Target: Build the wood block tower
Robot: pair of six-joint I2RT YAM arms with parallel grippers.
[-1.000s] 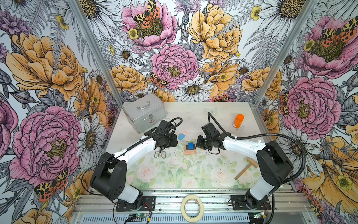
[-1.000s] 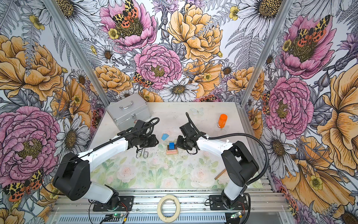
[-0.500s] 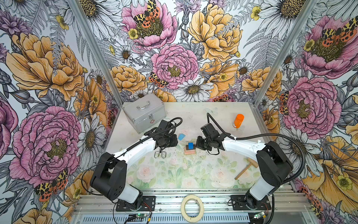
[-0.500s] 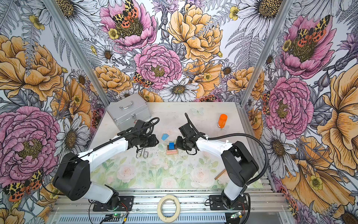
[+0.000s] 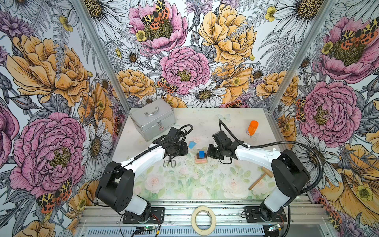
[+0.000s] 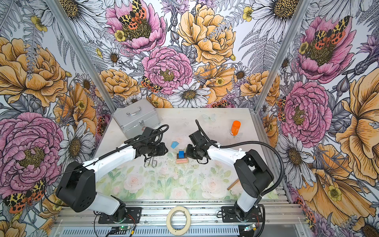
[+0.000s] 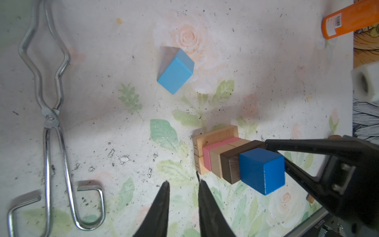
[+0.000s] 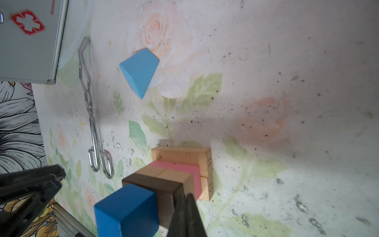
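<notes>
Wood block tower (image 8: 164, 176), top blue cube (image 8: 127, 213) cropped

White shells on left arm (image 5: 147, 158) and right arm (image 5: 256, 153); black joints, corrugated black cables (image 5: 272, 145), black base plates (image 5: 155, 213), tapered black fingers (image 7: 162, 205).

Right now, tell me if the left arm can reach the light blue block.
Probably yes: the left gripper is open and empty, with only bare mat between it and the light blue block; tongs and tower sit aside.
</notes>
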